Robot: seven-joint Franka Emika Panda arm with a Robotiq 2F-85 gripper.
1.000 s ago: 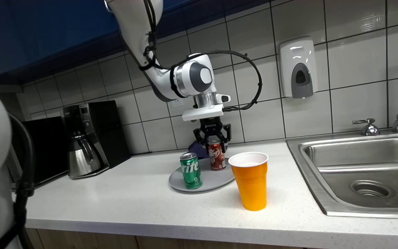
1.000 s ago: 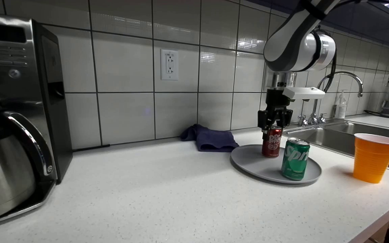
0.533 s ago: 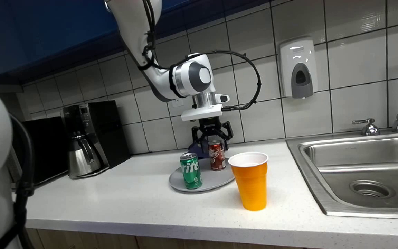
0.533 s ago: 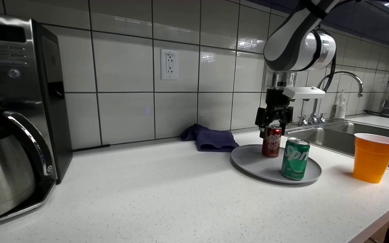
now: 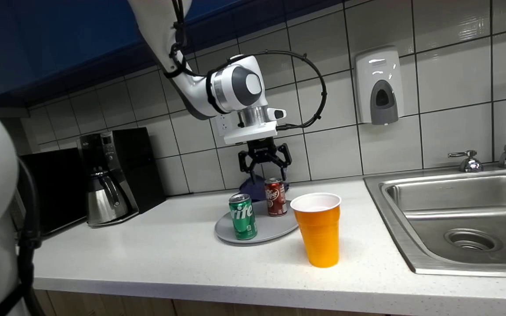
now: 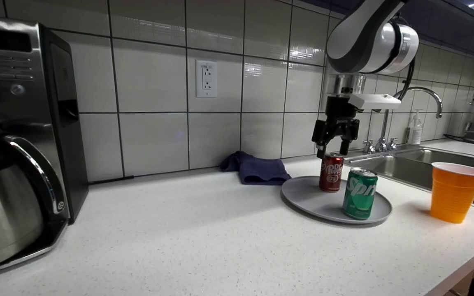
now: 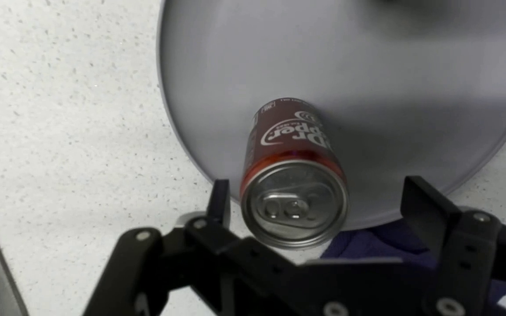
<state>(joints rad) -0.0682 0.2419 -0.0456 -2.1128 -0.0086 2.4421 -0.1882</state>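
gripper [image 5: 269, 179] wide; abv red can [image 5: 275, 198]

Gap between Sprite [image 5: 243, 217] and Dr Pepper [image 5: 276, 198]

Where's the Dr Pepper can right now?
In an exterior view, the Dr Pepper can stands upright on the gray plate, under the robot's open hand, behind and to the left of the green Sprite can.

Soft shadows, streaky glare on tiles [image 6: 263, 84]
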